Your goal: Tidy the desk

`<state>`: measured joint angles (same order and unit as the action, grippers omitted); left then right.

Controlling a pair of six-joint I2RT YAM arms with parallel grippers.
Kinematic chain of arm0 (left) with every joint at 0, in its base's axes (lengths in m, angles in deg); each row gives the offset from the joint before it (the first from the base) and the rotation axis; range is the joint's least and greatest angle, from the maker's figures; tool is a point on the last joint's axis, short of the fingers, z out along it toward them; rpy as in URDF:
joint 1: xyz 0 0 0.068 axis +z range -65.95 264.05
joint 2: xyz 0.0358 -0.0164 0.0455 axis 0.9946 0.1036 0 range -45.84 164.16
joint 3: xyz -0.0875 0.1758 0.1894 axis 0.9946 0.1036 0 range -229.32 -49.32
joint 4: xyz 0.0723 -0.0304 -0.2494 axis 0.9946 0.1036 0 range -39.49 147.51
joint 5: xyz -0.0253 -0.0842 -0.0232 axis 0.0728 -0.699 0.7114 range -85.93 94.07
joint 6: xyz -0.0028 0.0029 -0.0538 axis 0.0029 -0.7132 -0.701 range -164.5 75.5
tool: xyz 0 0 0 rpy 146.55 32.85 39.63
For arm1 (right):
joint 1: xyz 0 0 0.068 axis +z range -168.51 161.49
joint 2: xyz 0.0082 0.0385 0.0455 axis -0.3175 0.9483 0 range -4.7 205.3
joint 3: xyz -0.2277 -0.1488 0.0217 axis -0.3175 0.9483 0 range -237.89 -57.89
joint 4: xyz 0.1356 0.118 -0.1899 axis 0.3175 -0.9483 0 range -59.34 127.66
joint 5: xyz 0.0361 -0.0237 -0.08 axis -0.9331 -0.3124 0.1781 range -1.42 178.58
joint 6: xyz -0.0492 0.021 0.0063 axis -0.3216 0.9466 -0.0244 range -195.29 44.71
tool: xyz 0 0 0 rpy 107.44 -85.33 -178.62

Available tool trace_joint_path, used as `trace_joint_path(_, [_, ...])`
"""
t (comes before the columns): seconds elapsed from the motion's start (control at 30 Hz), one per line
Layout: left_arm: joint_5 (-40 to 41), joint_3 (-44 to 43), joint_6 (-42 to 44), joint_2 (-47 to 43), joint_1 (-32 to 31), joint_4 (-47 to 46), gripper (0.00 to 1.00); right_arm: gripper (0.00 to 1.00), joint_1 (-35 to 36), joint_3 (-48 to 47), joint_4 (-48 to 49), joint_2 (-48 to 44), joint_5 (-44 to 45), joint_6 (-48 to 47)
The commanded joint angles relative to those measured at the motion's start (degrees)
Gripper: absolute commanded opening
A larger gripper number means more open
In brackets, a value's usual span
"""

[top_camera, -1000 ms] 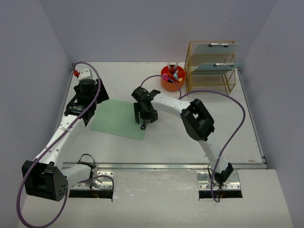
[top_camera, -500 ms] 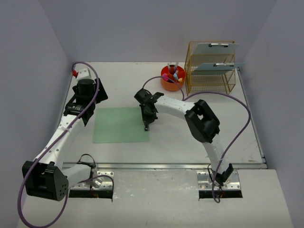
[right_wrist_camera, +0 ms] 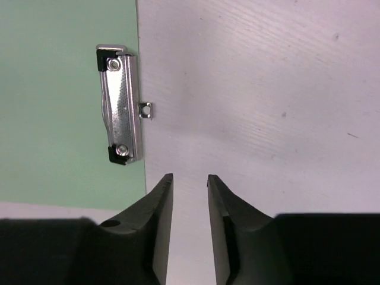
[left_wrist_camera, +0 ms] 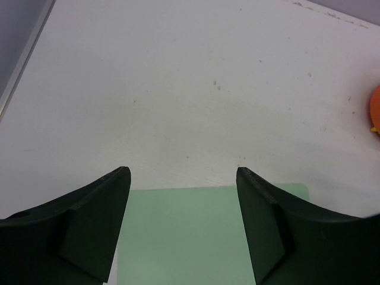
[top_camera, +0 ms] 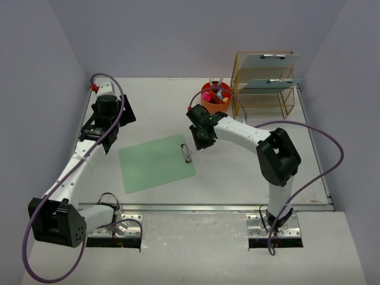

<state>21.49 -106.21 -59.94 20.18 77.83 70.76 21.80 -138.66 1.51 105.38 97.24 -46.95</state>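
Our left fingers [left_wrist_camera: 89, 231] gape wide and empty, half hiding the green clipboard [top_camera: 155, 162]; our right fingers [right_wrist_camera: 155, 231] stand barely parted, empty.

2 white arms [top_camera: 74, 172], purple cables [top_camera: 342, 155]

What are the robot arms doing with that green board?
They are tidying the desk. A green clipboard lies flat on it. The right gripper is close to its metal clip, jaws slightly apart, holding nothing. The left gripper hangs open near the board's other end. Two blue clipboards already sit on the gold rack.
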Motion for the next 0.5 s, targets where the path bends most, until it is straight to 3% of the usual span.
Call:
trace_joint_path(0.0, [-1.19,-2.45,0.21,-0.28,0.77,-0.85,0.72,0.59,-0.06,1.67,2.90,-3.66,-0.70,0.06])
trace_joint_path(0.27, [0.09,-1.46,0.15,-0.10,0.77,-1.82,0.74,0.69,0.21,-4.22,-1.48,4.95,-1.54,9.53])
trace_joint_path(0.47, [-0.07,0.45,-0.01,-0.20,0.77,-3.36,0.74,0.68,1.70,-7.14,-1.01,9.66,-1.73,10.26])
